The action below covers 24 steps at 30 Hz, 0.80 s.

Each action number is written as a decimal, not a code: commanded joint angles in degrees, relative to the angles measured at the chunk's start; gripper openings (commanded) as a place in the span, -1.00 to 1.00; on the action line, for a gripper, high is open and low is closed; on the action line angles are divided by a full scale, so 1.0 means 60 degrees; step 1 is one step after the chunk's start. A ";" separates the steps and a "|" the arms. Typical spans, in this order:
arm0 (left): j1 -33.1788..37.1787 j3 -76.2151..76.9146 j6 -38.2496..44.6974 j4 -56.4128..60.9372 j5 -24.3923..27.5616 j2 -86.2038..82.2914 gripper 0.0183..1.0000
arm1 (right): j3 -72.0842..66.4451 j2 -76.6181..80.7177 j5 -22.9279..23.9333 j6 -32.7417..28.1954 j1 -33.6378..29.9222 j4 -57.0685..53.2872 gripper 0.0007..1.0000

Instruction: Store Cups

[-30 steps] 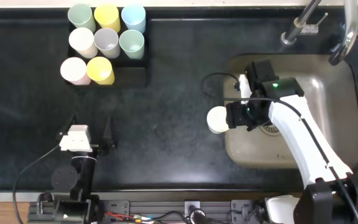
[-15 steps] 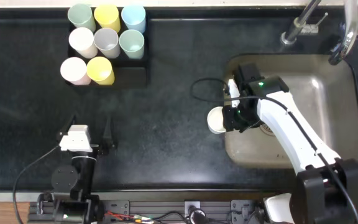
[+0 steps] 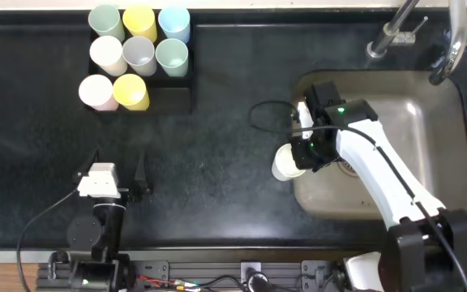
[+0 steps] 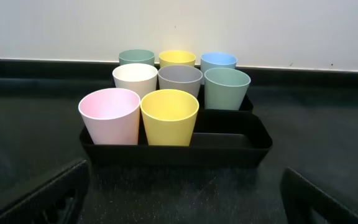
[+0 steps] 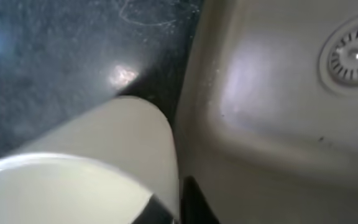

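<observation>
Your right gripper (image 3: 302, 154) has its jaws clamped on a cup (image 3: 284, 163), gripping it by the wall near the rim. The cup hangs tilted above the left rim of the sink (image 3: 428, 105), with its body over the counter (image 3: 217, 186). A rim grip leaves the base free, which should let you set the cup down upright.

Your left gripper (image 3: 118, 158) is parked near its base with jaws apart and nothing between them. It faces the tray (image 4: 229, 140), so its wrist view gives you a clear look at the storage layout.

Materials and shapes:
- Cup: cream, smooth, matte, tapered toward the base (image 5: 92, 162). It looks like light plastic, so expect it to slip under a loose grip.
- Tray: black, low-walled, rectangular. It holds eight cups (image 4: 169, 115) in pastel colours, standing upright and close together.
- Slot (image 4: 229, 124): the front corner beside the yellow cup is free and is the likely destination.
- Sink: brushed metal with a round drain (image 5: 353, 56).
- Counter: dark, speckled, flat.
</observation>
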 commanded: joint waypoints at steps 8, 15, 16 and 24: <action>-0.0025 -0.0011 0.0102 -0.0036 0.0091 -0.0095 1.00 | 0.0299 -0.0433 -0.0080 0.0044 0.0036 0.0044 -0.91; -0.0025 -0.0011 0.0102 -0.0036 0.0091 -0.0095 1.00 | 0.2524 -0.0882 -0.0058 -0.0033 0.0036 -0.0579 -0.92; -0.0025 -0.0011 0.0102 -0.0036 0.0091 -0.0095 1.00 | 0.3093 -0.0878 -0.0033 -0.0033 0.0036 -0.0718 -0.92; -0.0025 -0.0011 0.0102 -0.0036 0.0091 -0.0095 1.00 | 0.7410 -0.0379 -0.0382 0.0459 0.0226 -0.1147 -0.92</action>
